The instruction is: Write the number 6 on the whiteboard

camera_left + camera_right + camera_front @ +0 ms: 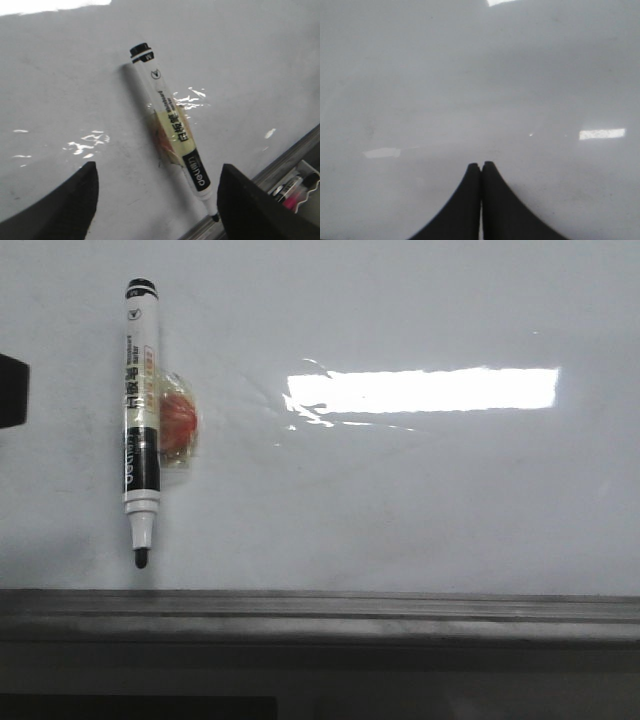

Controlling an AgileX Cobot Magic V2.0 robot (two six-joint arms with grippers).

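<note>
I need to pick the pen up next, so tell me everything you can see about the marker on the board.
The white-barrelled whiteboard marker with black bands lies flat on the glossy white-grey whiteboard, uncapped, its black tip near the dark grey ledge. Printed text runs along the barrel. A clear tape patch with something orange-red inside sits against its middle. The open left pincer frames it without touching.

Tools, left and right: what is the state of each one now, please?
Left tool: open, holding nothing; the marker lies on the whiteboard between its fingers.
Right tool: closed, empty.
</note>
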